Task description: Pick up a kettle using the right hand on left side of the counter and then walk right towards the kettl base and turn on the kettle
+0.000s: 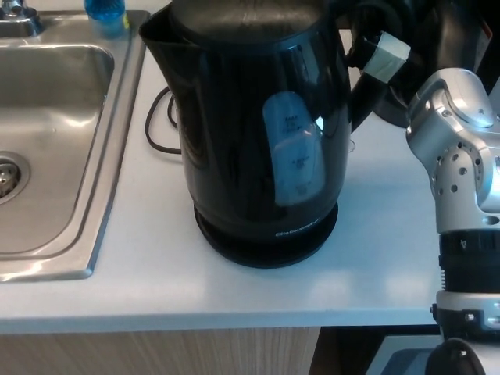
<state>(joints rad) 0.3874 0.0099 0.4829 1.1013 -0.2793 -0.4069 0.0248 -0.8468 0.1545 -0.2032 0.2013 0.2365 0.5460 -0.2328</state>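
Observation:
The black kettle (pixel 250 133) is held nearly upright just over its round black base (pixel 266 244) in the middle of the white counter (pixel 156 289). Its pale water window faces me and its spout points left toward the sink. At the top right my right hand (pixel 418 47) is closed around the kettle's handle, next to a white tag (pixel 384 56). The dark hand and handle blend together there. My silver right forearm (pixel 457 172) rises along the right edge. The left hand does not show.
A steel sink (pixel 55 141) fills the left side, with a faucet base (pixel 16 12) and a blue bottle (pixel 105 12) behind it. The base's black cord (pixel 156 129) loops between sink and kettle. The counter's front edge runs below.

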